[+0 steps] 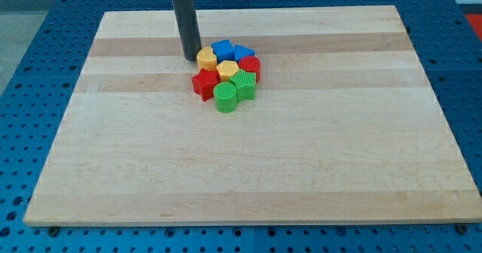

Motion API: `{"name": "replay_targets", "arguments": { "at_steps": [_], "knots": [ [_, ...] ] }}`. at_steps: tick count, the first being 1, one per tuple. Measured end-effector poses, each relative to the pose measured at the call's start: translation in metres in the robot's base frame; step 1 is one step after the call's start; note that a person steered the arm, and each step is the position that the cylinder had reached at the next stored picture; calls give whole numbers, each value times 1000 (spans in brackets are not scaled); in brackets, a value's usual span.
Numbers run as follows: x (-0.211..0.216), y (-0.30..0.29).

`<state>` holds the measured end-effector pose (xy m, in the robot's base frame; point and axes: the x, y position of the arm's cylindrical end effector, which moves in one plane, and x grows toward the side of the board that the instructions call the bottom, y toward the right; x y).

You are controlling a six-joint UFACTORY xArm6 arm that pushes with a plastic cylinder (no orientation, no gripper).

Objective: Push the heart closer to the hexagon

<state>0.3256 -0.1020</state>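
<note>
Several blocks sit in a tight cluster just above the board's middle. A yellow block [206,56], which looks heart-shaped, is at the cluster's upper left. A yellow hexagon-like block [227,70] lies just to its lower right, at the cluster's centre. My tip [191,59] stands on the board right against the left side of the yellow heart. The dark rod rises from it to the view's top.
Around the yellow pair are two blue blocks [223,49] [243,53], a red block [250,65], a red star [204,83], a green cylinder [225,97] and a green block [244,86]. The wooden board [241,170] rests on a blue perforated table.
</note>
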Motion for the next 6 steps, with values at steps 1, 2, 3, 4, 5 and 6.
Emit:
{"name": "replay_targets", "arguments": {
  "at_steps": [1, 2, 3, 4, 5, 6],
  "knots": [
    [0, -1],
    [2, -18],
    [14, -30],
    [23, -27],
    [25, -16],
    [25, -6]
  ]
}}
